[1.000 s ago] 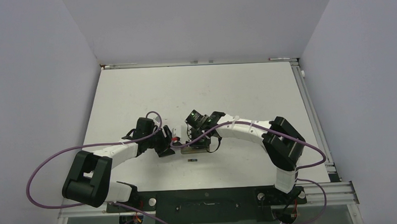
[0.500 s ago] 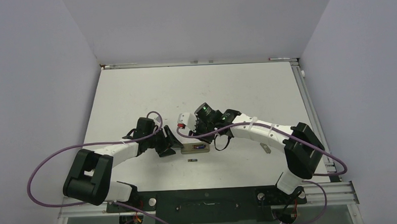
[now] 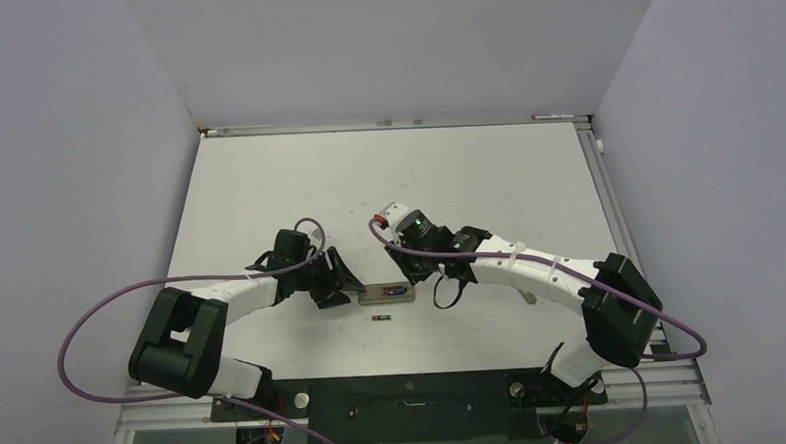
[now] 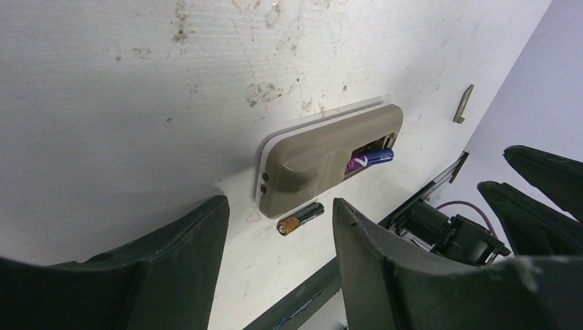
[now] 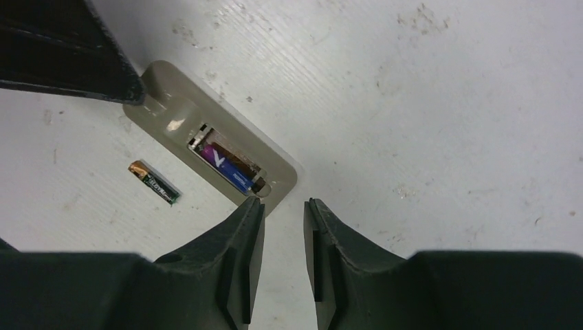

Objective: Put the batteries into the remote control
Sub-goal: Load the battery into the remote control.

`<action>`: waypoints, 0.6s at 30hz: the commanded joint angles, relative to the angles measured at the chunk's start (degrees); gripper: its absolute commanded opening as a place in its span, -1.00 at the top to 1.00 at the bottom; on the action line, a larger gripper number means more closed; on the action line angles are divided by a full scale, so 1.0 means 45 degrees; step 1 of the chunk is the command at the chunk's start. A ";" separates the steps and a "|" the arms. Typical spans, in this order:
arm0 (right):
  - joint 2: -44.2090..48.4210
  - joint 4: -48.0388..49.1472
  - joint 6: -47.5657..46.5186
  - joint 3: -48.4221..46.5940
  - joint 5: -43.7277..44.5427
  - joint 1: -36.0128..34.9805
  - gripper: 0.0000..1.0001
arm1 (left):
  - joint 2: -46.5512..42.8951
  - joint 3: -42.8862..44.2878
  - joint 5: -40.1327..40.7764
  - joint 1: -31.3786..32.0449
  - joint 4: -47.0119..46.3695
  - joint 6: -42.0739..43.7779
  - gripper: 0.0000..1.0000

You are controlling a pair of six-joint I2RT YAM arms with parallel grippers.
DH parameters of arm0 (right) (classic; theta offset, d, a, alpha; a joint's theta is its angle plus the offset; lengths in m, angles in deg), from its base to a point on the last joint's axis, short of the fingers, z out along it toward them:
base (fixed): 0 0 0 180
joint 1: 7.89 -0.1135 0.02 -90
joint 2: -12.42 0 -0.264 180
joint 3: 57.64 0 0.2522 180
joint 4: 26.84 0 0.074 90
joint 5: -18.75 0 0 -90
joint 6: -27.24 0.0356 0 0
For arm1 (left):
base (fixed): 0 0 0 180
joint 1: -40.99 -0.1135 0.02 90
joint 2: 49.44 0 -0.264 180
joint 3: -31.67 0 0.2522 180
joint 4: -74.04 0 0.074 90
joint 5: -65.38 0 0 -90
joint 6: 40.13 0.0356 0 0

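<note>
Remote control (image 4: 323,155) lies back-up on table (image 3: 467,179) btwn both arms — one battery (image 5: 230,168) in its recess, second battery (image 5: 154,182) loose just beside it. Left gripper (image 4: 277,210) spread wide; right gripper (image 5: 283,206) parted only slightly — holding nothing.

Compared with a second ago, we see the right gripper (image 5: 282,204) off the remote (image 3: 387,293). Back then it's parked on top and hides most of it; now it sits just past the right end, fingers a little apart with nothing between them. That puts the remote's back in plain view, with one battery (image 5: 230,168) lying in it. The right arm's elbow (image 3: 621,317) swings out to the right and toward the near edge. We also spot the left gripper (image 4: 275,206) a touch closer to the remote's left end.
</note>
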 commanded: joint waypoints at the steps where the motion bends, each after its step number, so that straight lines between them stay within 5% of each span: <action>1: 0.1313 0.1302 0.3041 0.1177 0.1907 0.0093 0.43 | 0.0245 0.0662 0.0247 0.0230 0.0021 0.0353 -0.05; 18: 0.1714 0.3423 0.6642 0.3112 0.0441 0.0351 0.44 | 0.0849 0.1107 0.0653 0.0898 0.0054 0.0536 0.14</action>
